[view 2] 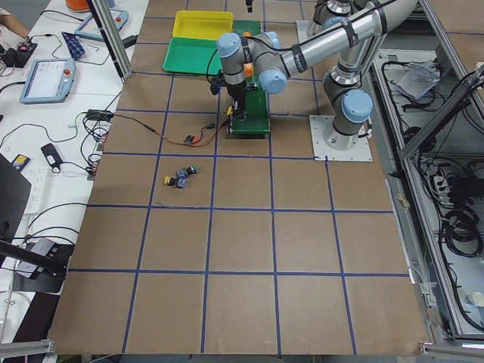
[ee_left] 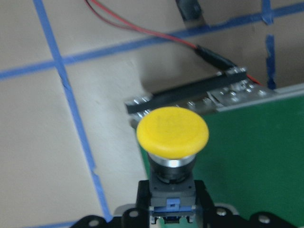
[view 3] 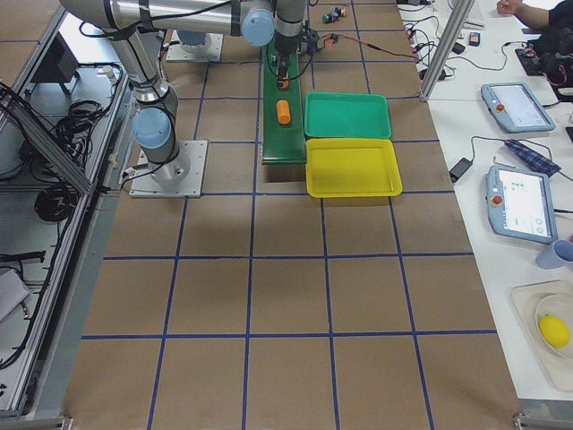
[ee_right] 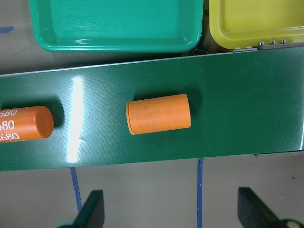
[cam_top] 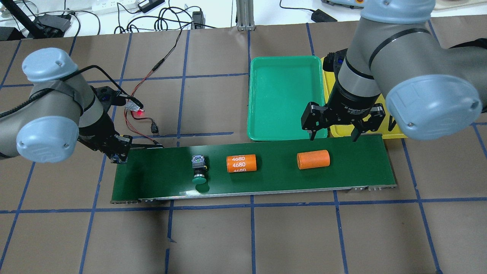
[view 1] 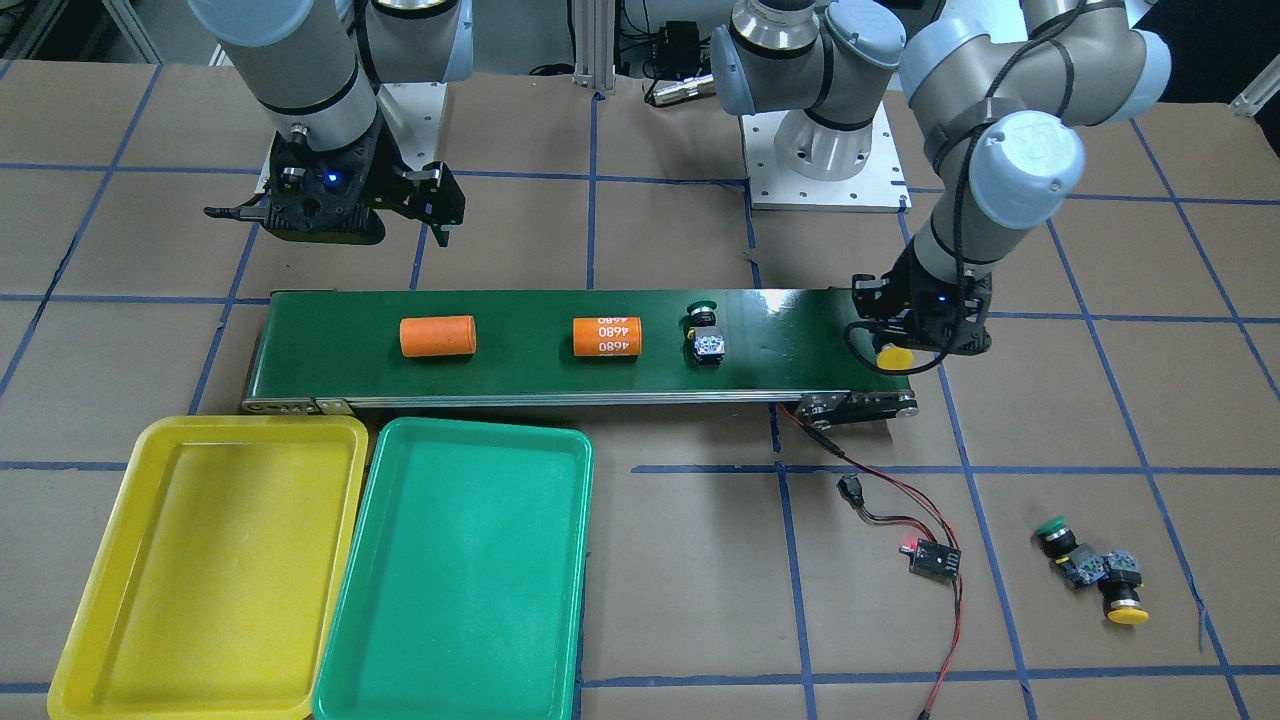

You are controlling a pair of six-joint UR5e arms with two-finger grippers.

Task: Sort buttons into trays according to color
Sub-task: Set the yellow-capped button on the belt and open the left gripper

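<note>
My left gripper (view 1: 905,342) is shut on a yellow button (ee_left: 172,132) and holds it over the end of the conveyor belt (view 1: 800,335), cap pointing out. A green button (view 1: 705,335) lies on the belt. A green button (view 1: 1055,535) and a yellow button (view 1: 1125,600) lie together on the table beyond the belt's end. My right gripper (cam_top: 335,136) is open and empty, above the belt's edge next to the plain orange cylinder (cam_top: 313,159). The yellow tray (view 1: 200,570) and the green tray (view 1: 460,570) stand side by side, both empty.
A second orange cylinder marked 4680 (view 1: 606,337) lies mid-belt. A small control board with a red light (view 1: 933,558) and red and black wires (view 1: 880,500) lies on the table by the belt's end. Blue tape lines cross the brown table.
</note>
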